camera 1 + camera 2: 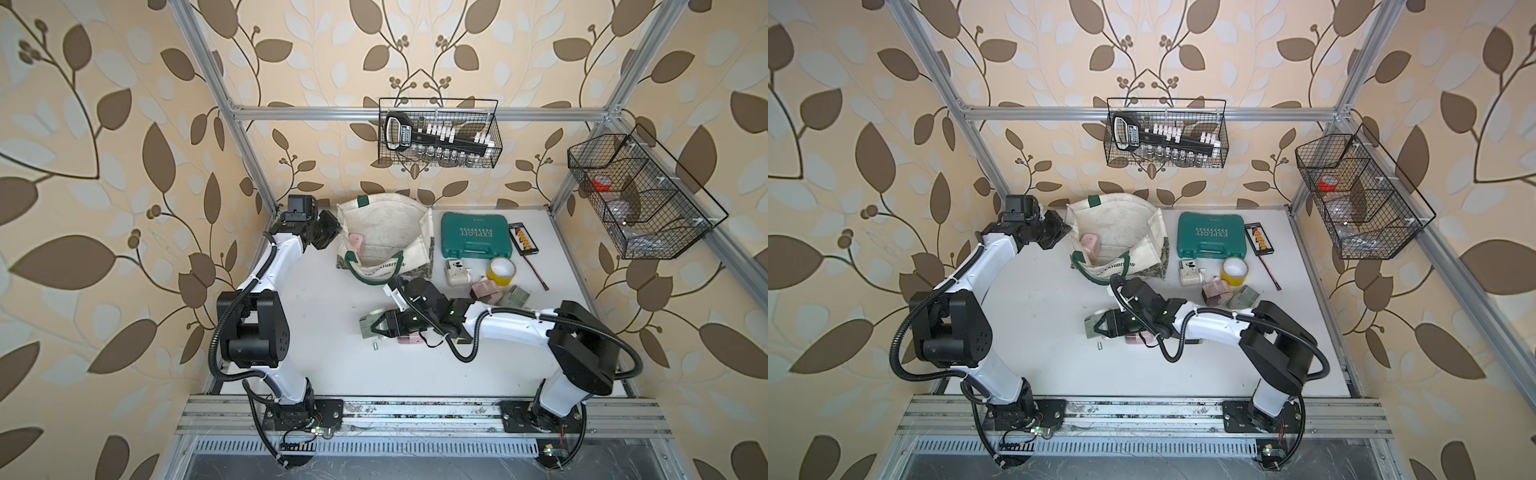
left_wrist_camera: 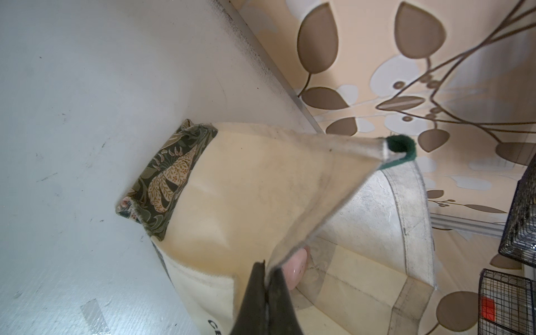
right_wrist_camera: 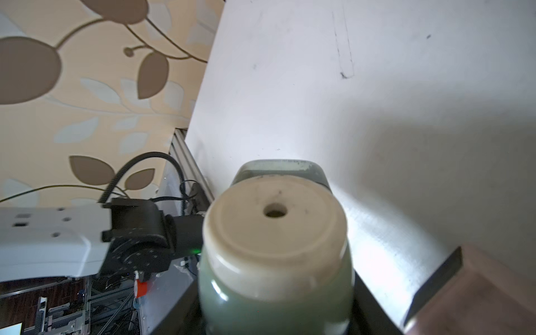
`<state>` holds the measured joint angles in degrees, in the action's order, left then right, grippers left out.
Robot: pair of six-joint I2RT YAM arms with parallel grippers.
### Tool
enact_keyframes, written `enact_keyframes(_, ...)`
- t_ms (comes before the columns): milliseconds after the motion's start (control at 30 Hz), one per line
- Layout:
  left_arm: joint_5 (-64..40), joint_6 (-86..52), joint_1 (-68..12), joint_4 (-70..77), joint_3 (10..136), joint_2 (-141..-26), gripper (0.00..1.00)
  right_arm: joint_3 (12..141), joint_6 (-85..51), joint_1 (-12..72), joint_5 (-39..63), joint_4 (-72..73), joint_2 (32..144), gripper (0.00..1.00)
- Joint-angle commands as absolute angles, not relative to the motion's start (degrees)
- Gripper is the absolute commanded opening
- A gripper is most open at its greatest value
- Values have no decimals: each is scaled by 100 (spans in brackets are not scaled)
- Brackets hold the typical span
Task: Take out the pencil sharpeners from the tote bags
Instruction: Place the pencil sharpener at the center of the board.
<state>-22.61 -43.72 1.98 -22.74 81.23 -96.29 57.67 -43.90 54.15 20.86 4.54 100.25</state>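
Observation:
The cream tote bag [image 1: 386,226] [image 1: 1121,228] stands at the back of the table with its mouth held open. My left gripper [image 1: 332,232] [image 2: 265,271] is shut on the bag's left rim. A pink pencil sharpener [image 1: 356,243] [image 1: 1090,245] [image 2: 295,269] lies inside. My right gripper [image 1: 376,328] [image 3: 275,313] is shut on a sage green pencil sharpener [image 1: 368,326] [image 1: 1092,326] [image 3: 275,246], low over the middle of the table. Another pink sharpener [image 1: 409,339] [image 3: 478,290] lies beside it under the right wrist.
On the right of the table lie a cream sharpener [image 1: 457,272], a pink one [image 1: 484,291] and a green one [image 1: 515,297]. A yellow tape roll [image 1: 501,270] and a teal tool case [image 1: 476,235] sit behind them. Wire baskets [image 1: 440,133] hang on the walls.

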Motion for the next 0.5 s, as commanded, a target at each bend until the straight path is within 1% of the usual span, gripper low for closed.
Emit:
enact_keyframes(0,-2407,-4210,264,-2511,7955,-9536,0,6218,-4416,5428,2325,856,10438,44)
enact_keyframes(233,-2496,-4374,264,-2290,7606,-9405,0,6784,-4676,5443,2761,1083,11396,43)
enact_keyframes(367,-2522,-4403,264,-2234,7506,-9383,0,6881,-4790,5449,2836,1171,11620,43)
enact_keyframes(467,-2519,-4395,264,-2228,7476,-9367,0,6908,-4764,5449,2768,1093,11661,46)
